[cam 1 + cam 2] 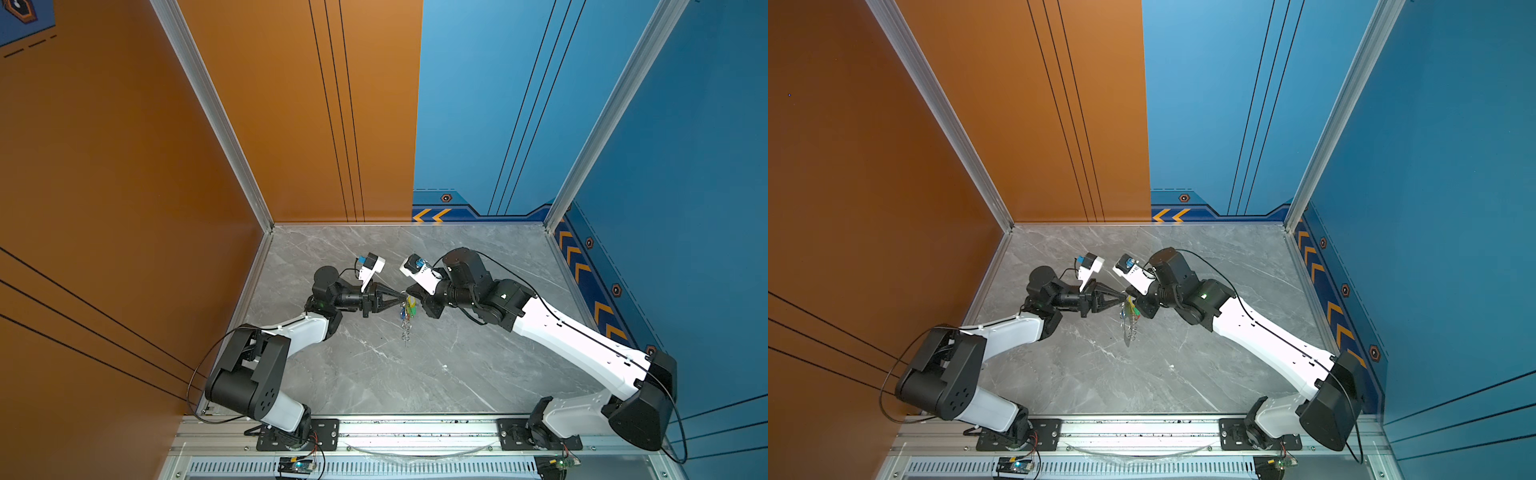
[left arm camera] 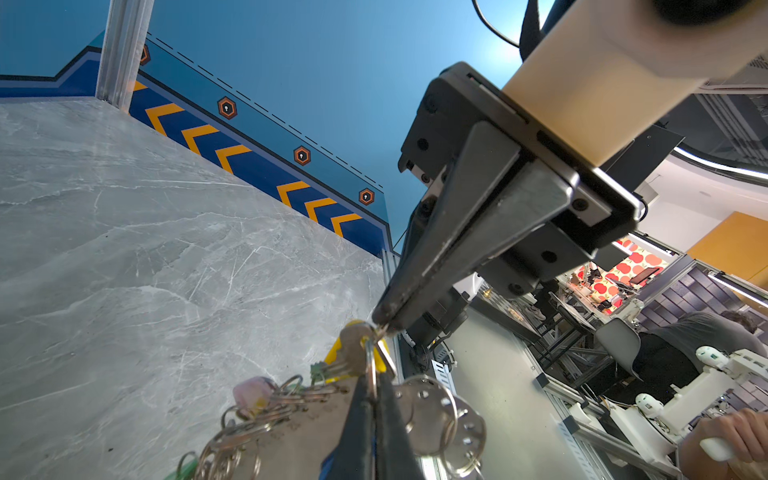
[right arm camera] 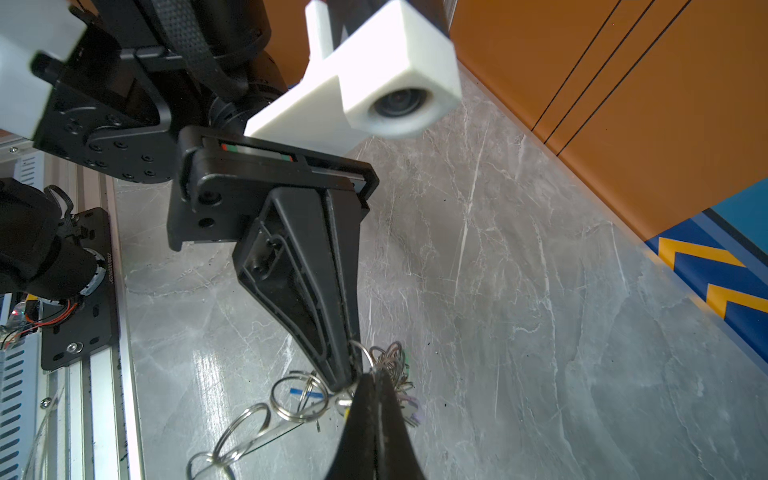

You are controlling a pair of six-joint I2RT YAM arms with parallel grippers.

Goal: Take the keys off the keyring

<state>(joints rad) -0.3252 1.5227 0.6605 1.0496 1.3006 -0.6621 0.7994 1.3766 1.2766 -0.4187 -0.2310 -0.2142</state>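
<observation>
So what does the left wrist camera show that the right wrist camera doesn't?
Only the left wrist view shows the keyring flat-on, a key and a person's hand. Only the right wrist view shows the orange wall and the left arm's wrist camera. Both show the left gripper and right gripper shut, tip to tip, on the split rings, over the marble table.

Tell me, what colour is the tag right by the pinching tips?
The tag is yellow; the left wrist view shows it best.
</observation>
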